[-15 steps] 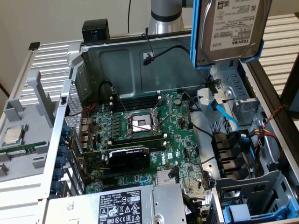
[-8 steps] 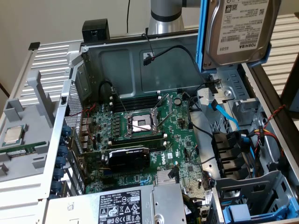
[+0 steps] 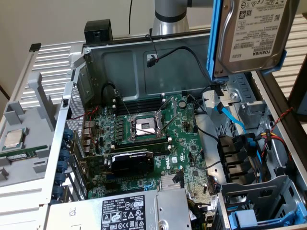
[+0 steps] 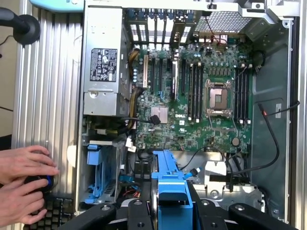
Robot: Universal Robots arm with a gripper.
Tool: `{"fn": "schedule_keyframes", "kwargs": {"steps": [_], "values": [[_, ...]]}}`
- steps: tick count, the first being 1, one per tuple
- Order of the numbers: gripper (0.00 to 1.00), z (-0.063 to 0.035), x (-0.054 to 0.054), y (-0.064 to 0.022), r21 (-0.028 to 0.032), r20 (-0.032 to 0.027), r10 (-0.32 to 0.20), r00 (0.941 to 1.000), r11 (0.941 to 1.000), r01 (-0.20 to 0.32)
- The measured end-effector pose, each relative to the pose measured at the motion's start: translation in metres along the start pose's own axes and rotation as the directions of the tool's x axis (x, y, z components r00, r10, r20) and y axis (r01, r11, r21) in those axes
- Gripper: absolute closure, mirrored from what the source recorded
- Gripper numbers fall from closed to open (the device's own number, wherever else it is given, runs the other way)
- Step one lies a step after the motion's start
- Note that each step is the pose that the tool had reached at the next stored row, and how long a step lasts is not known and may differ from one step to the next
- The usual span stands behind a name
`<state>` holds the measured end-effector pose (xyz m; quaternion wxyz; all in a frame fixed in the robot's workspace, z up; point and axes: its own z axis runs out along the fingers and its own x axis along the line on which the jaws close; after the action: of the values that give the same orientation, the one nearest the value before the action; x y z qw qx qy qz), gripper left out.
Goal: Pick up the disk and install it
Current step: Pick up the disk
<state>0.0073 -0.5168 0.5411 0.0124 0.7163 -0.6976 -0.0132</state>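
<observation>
The disk [image 3: 254,33], a silver hard drive with a white Toshiba label in a blue plastic carrier [image 3: 214,38], hangs upright in the air at the exterior view's upper right. It is above the drive area of the open computer case [image 3: 144,67]. In the wrist view my gripper [image 4: 172,211] is shut on the disk [image 4: 170,189]. The blue carrier is seen end-on between the black fingers [image 4: 139,215], pointing down at the case's drive bays.
The motherboard [image 3: 158,139] carries an open processor socket [image 3: 144,125] and a black graphics card [image 3: 132,160]. The power supply [image 3: 129,211] sits in front. Blue drive bays [image 3: 249,218] and loose cables [image 3: 228,112] lie below the disk. A person's hands [image 4: 24,182] rest beside the case.
</observation>
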Motion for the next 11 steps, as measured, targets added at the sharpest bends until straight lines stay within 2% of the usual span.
{"fn": "schedule_keyframes", "kwargs": {"steps": [11], "values": [[0.63,0.0001,0.025,0.0007,0.0004,0.0127,0.006,0.9999,1.0000,-0.006]]}}
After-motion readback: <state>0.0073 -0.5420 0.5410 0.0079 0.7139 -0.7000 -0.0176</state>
